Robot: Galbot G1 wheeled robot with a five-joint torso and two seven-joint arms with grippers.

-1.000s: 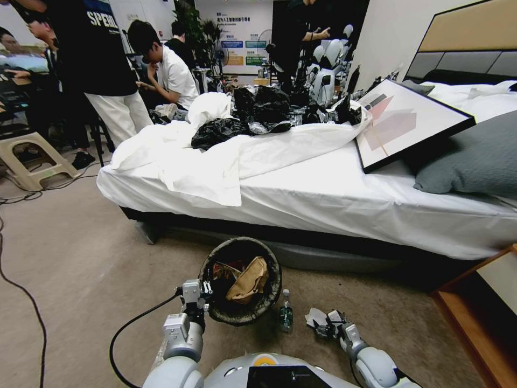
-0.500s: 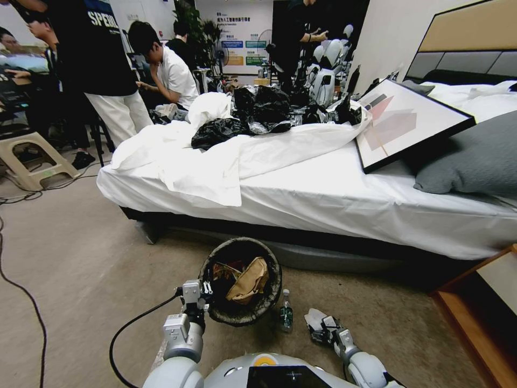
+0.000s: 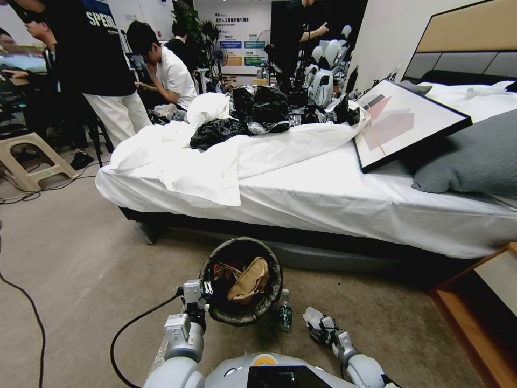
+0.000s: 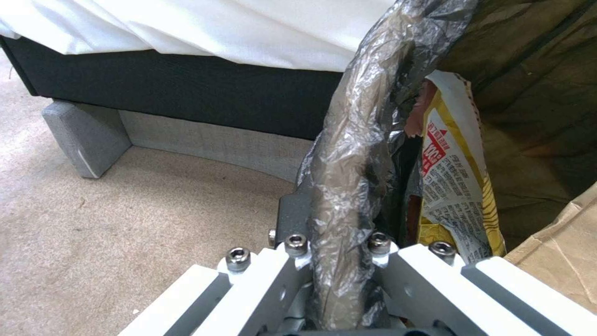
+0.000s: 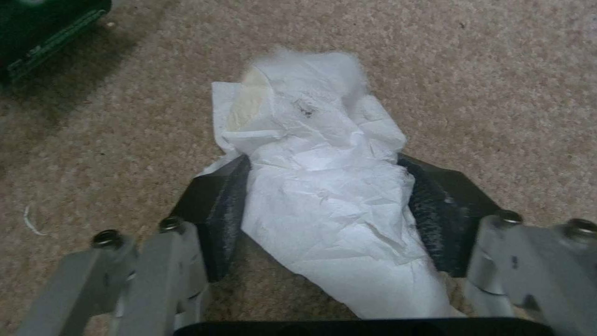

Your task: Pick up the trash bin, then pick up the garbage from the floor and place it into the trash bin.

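Observation:
The trash bin [image 3: 270, 295] hangs just above the floor [image 3: 86, 269], lined with a dark bag and holding a brown paper bag [image 3: 249, 280] and wrappers. My left gripper [image 3: 203, 293] is shut on its near-left rim; the left wrist view shows the bag-covered rim [image 4: 354, 154] pinched in the left gripper [image 4: 339, 242], with a yellow wrapper [image 4: 454, 177] inside. A white tissue [image 3: 311, 315] lies on the carpet right of the bin. My right gripper [image 5: 320, 163] is down on the floor, open, its black pads either side of the tissue [image 5: 317, 186]. A small green-labelled bottle [image 3: 285, 311] stands between bin and tissue.
A bed [image 3: 334, 199] with white sheets, black bags and a framed picture runs across just beyond the bin. A wooden cabinet [image 3: 474, 307] stands at the right. A black cable [image 3: 32, 307] trails over the carpet at the left. A stool [image 3: 32, 156] and people stand at the far left.
My right gripper has dropped and shifted left onto the tissue, which now lies between its fingers. The left gripper and bin have held still.

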